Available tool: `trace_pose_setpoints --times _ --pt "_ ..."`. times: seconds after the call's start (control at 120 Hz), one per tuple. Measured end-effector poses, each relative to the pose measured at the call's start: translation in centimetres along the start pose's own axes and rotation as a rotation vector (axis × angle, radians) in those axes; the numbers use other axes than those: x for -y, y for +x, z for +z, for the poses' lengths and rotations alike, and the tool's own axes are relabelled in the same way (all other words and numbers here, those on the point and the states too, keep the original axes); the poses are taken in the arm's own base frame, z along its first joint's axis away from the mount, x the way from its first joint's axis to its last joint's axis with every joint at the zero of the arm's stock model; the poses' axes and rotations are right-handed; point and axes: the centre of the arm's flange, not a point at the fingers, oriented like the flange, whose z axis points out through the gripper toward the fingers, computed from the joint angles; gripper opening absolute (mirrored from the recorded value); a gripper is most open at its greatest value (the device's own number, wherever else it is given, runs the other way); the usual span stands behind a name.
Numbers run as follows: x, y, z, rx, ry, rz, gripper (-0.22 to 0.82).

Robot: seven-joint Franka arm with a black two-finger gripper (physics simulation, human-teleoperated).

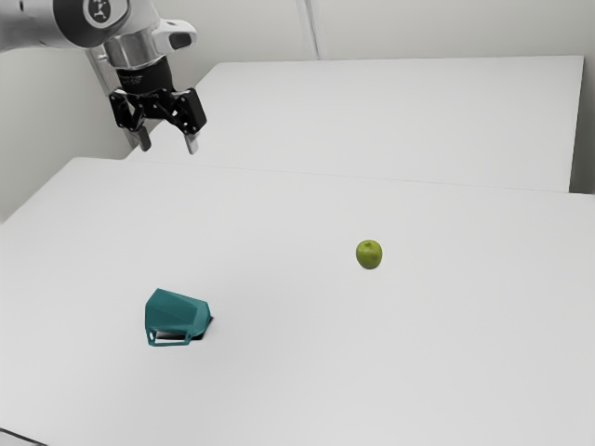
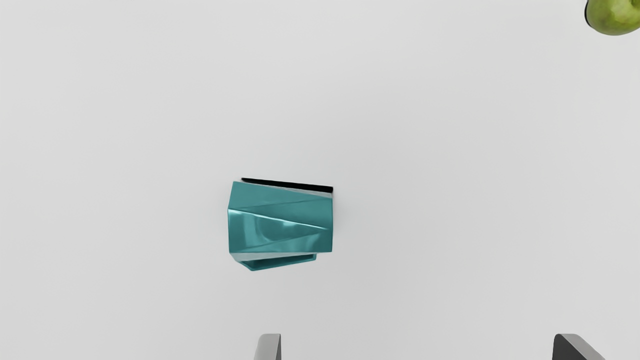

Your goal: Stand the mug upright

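Mug (image 1: 175, 312) on side, long axis across exterior view, handle (image 1: 169, 345) toward camera; gripper (image 1: 168, 147) fingers apart.

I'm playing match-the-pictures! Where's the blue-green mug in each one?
Exterior view: the blue-green, flat-sided mug lies on its side, low down, left of the middle.
Wrist view: it's just below and left of the middle.
Shared landmark: the round green fruit, right of the mug in both.
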Motion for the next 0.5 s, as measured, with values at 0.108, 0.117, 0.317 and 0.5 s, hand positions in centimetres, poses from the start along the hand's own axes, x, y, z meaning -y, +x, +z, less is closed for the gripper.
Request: trace_pose_setpoints --times 0.108,0.117,0.317,0.5 --pt "0.1 0.0 0.0 0.001 0.0 -0.004 0.59" --pt "0.1 0.0 0.0 0.0 0.0 -0.004 0.59" --pt "0.2 -0.7 -0.1 -0.001 0.0 -0.003 0.59" --pt "1.1 -1.9 0.4 0.009 0.004 -0.012 0.59"
